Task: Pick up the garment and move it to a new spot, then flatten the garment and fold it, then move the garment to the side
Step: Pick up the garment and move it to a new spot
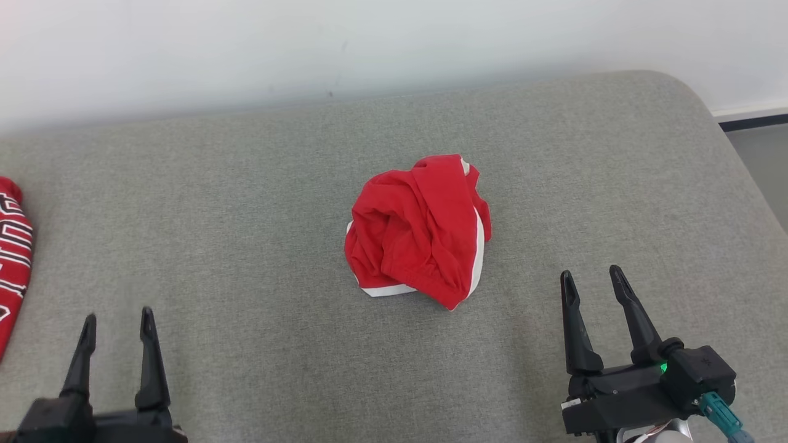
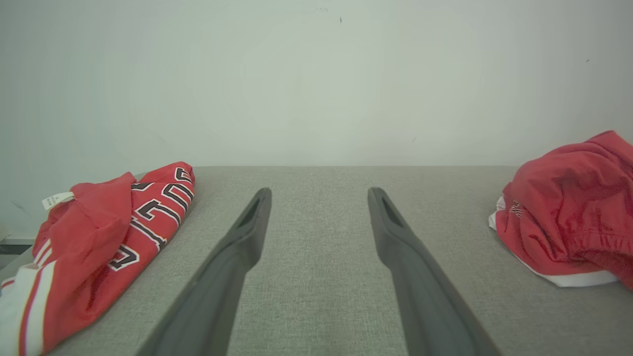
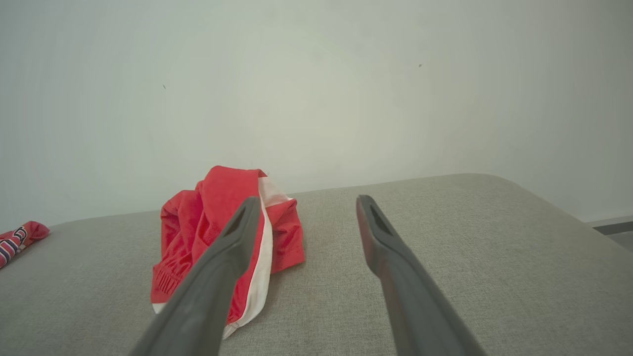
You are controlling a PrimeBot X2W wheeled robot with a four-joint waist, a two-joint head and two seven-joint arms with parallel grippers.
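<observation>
— Red garment [image 1: 418,231], where is it?
— Crumpled at the middle of the grey cushion [image 1: 215,203], apart from the 2 grippers
— Fingers?
— Left gripper [image 1: 119,314] and right gripper [image 1: 590,271]: both pairs spread, holding nothing, the right nearer the garment

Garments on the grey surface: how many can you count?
2. A crumpled red garment with white trim lies at the centre; a red lettered garment lies at the left edge, partly cropped.

Head camera high, angled down on worktop [image 1: 246,184]; both wrist cameras low over it, toward wall [image 2: 316,74], garment [image 1: 418,234] shared.
</observation>
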